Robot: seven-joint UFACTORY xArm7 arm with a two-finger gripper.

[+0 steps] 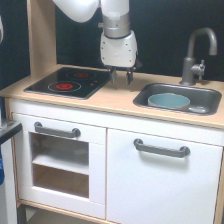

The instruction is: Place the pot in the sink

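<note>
The pot (pixel 169 101) is seen resting inside the sink (pixel 212 95), towards the exterior view's left part of the basin, with its light blue inside visible above the sink edge. A small grey object (pixel 197 109) is seen in the sink just beside the pot, on the exterior view's right; what it is cannot be told. The sink is set in a light wood countertop (pixel 117 100). A grey tap (pixel 197 52) is mounted behind the sink.

The gripper (pixel 121 77) is held above the countertop, between the black hob (pixel 70 82) and the sink, well apart from the pot. Its two dark fingers (pixel 114 76) are pointed downwards with a narrow gap between them, and nothing is held.

Below the countertop, a white cabinet door (pixel 160 180) with a grey handle (pixel 161 148) is seen, and beside it an oven door (pixel 57 160).
</note>
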